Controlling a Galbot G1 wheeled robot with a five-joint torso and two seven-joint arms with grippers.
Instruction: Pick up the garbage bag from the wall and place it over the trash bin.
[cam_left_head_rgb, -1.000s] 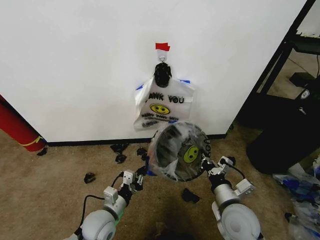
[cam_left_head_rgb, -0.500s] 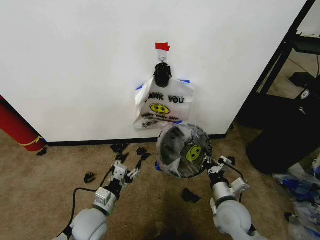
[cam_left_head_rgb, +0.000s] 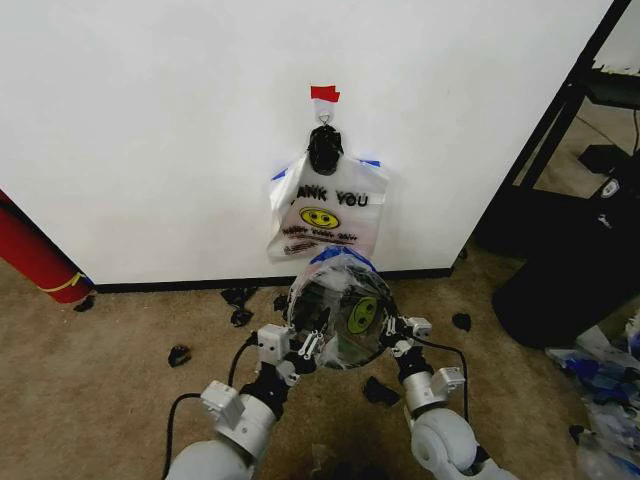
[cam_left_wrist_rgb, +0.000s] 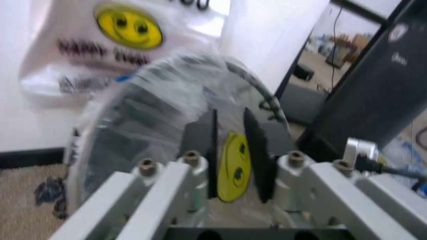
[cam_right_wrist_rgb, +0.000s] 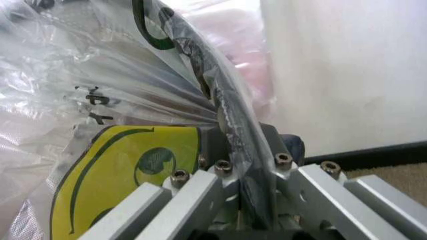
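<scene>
Our right hand (cam_left_head_rgb: 392, 338) pinches the trash bin (cam_left_head_rgb: 338, 322) rim through the garbage bag (cam_left_head_rgb: 350, 280) covering it. Our left hand (cam_left_head_rgb: 300, 352), fingers narrowly parted, sits at the opposite rim. Beyond both, a white smiley bag (cam_left_head_rgb: 325, 208) hangs on the wall (cam_left_head_rgb: 150, 130).

Head view: high, looking forward and down at the wall (cam_left_head_rgb: 150, 120) and carpet, arms at lower edge. Left wrist view: close, low, along its fingers (cam_left_wrist_rgb: 203, 150) toward the trash bin (cam_left_wrist_rgb: 153, 125). Right wrist view: closest, at the bin rim. All share the bin.
</scene>
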